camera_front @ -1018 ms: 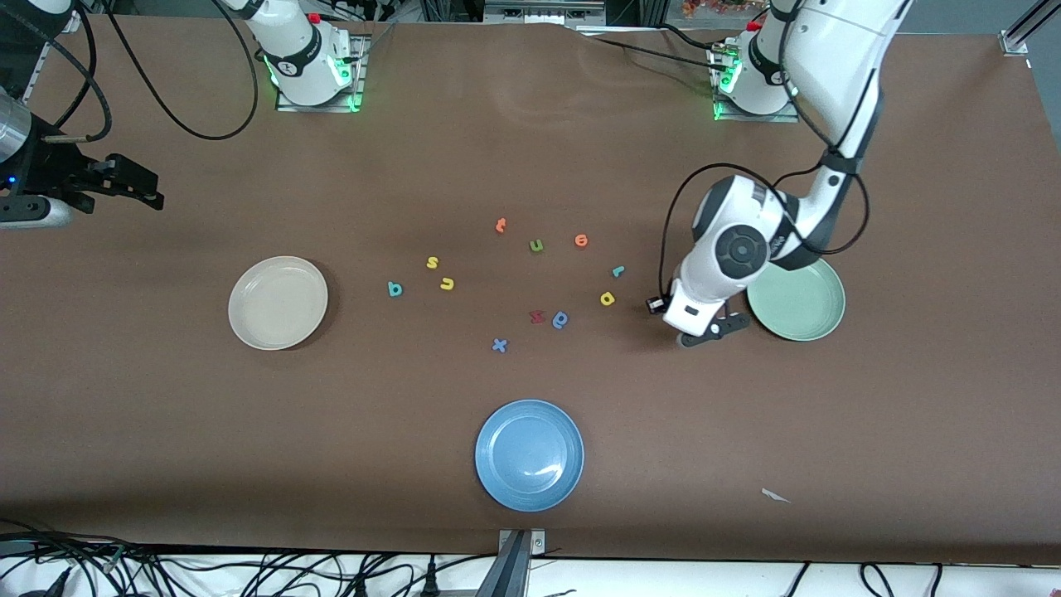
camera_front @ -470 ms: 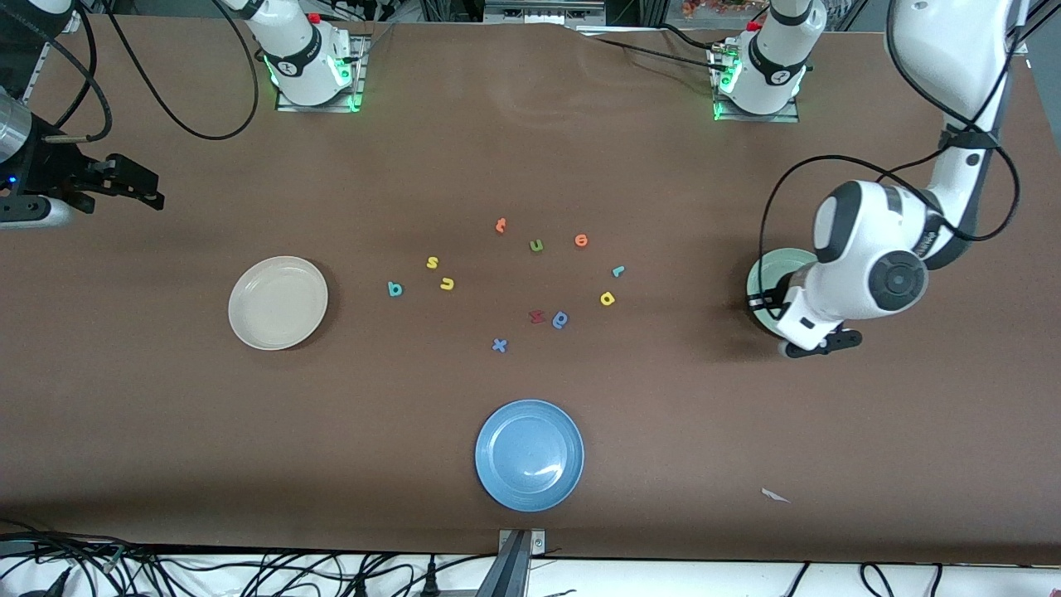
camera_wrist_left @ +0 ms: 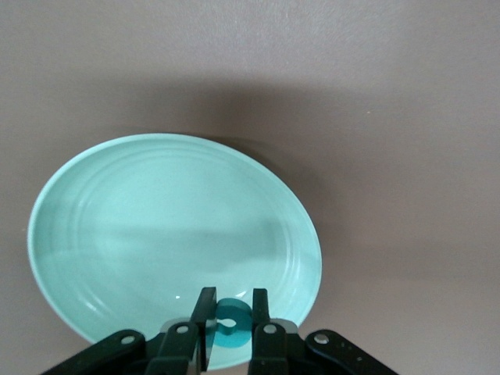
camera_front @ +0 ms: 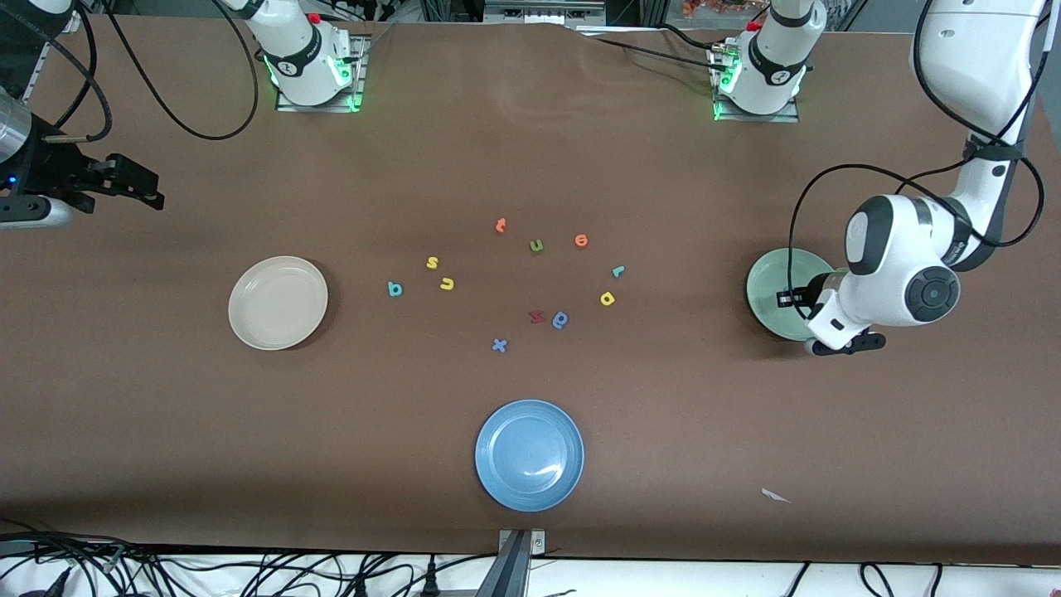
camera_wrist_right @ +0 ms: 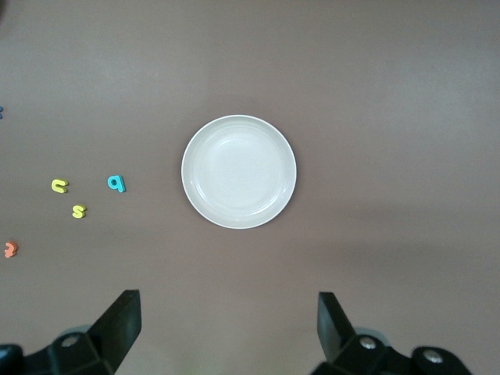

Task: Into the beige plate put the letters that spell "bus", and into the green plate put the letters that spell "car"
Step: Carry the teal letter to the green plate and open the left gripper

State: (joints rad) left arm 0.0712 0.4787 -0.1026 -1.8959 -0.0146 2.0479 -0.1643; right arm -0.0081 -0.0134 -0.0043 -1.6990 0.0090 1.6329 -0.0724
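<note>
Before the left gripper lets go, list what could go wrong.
1. The left gripper holds the teal c over the inside of the green plate; dropped here, the letter may bounce onto the table.
2. The foam c is pinched tight and might cling to one finger when the gripper opens.
3. The a and r lie near other letters, so a wrong pick is possible next.
</note>
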